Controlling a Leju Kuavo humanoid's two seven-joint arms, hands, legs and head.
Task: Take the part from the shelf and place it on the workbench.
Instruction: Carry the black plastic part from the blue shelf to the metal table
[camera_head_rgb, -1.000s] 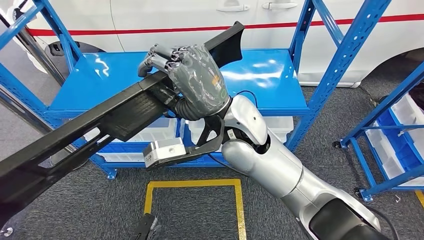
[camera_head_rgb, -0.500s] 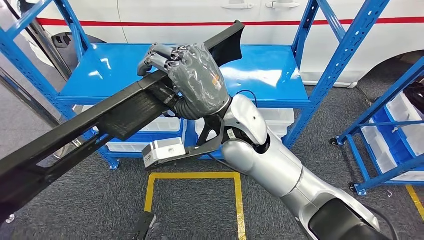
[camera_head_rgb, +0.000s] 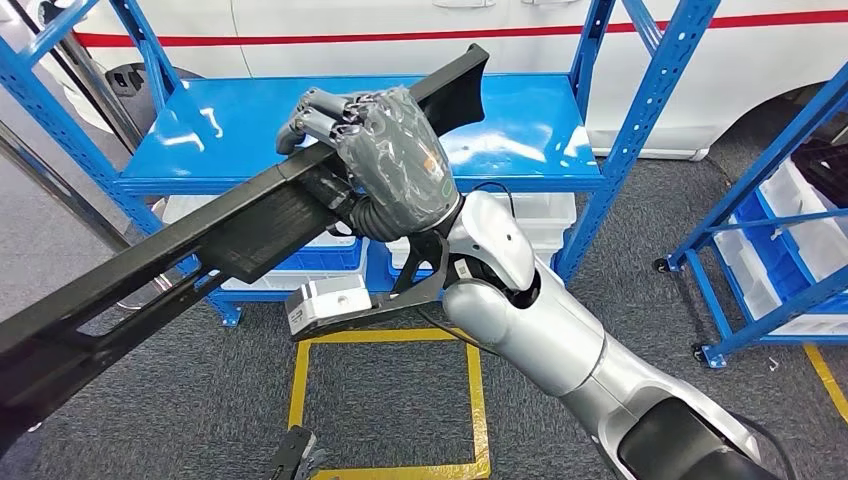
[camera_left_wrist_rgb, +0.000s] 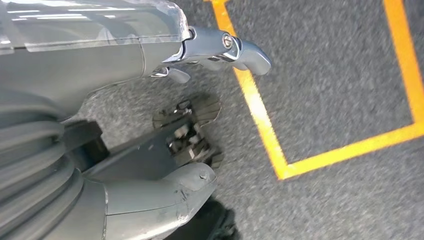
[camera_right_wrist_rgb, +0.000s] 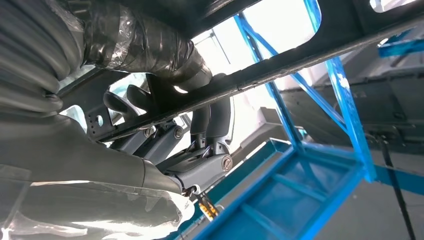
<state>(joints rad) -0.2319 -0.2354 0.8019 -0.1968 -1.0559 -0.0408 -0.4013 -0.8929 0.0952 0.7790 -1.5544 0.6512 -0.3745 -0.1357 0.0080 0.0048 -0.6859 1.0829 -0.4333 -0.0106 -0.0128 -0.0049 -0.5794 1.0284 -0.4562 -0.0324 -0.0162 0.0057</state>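
The part is a long black bar with a ribbed block near its middle. It slants from the lower left of the head view up over the blue shelf. My right hand grips it from above near its upper-right end and holds it off the shelf. In the right wrist view the part crosses overhead, and my fingers wrap around it. My left hand hangs over the grey carpet, its thumb and fingers apart, holding nothing.
A yellow taped square marks the carpet in front of the shelf. White bins sit on the lower shelf. A second blue rack with bins stands at the right. A white vehicle is behind the shelf.
The whole scene has slid in the head view as the camera moved, so more carpet and more of the yellow square show. My right hand keeps the same grip on the part.
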